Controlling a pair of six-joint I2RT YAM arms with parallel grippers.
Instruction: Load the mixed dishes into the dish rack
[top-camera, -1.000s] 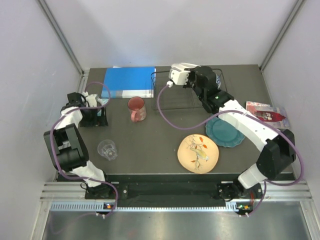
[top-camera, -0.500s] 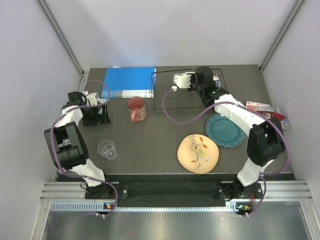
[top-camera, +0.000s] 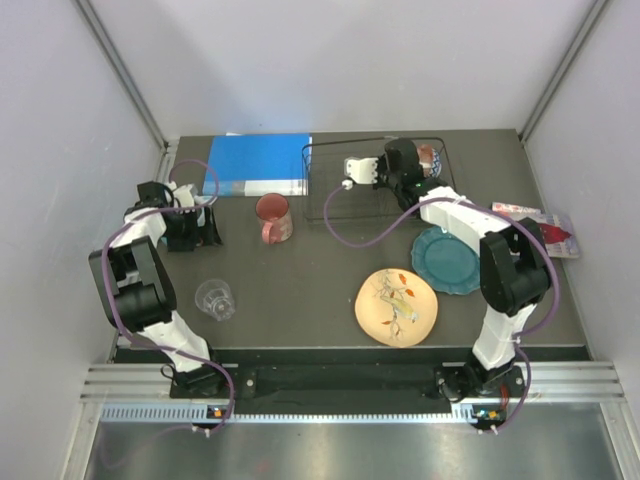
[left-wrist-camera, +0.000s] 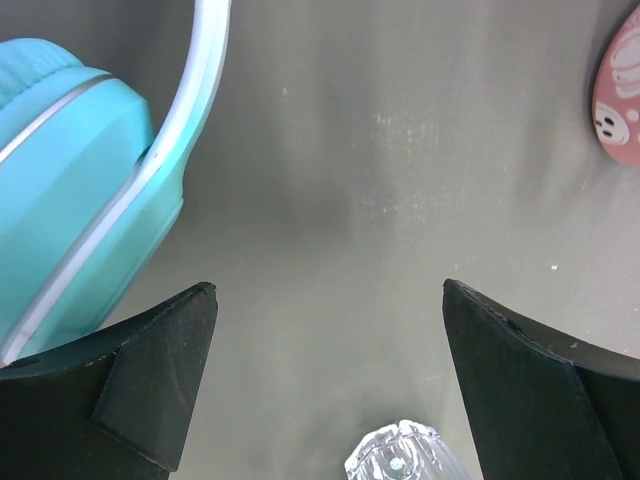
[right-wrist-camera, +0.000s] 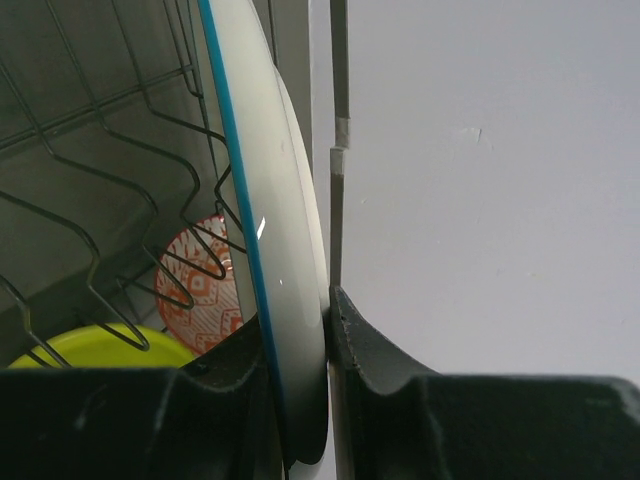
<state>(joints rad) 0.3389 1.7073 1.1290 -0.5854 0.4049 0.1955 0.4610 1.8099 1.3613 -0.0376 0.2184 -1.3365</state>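
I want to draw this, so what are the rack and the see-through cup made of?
The rack looks like thin metal wire with a dark coating: its bars are skinny and bent. The cup looks like clear glass or plastic, because the table shows through it. I cannot tell which.

Left gripper (left-wrist-camera: 327, 290) wide apart; right gripper (right-wrist-camera: 298, 330) in tight pinch.

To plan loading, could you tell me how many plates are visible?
5: blue-rimmed plate in right gripper at rack; orange-patterned plate and yellow-green plate in rack; teal plate and patterned plate on table. Others may be hidden.
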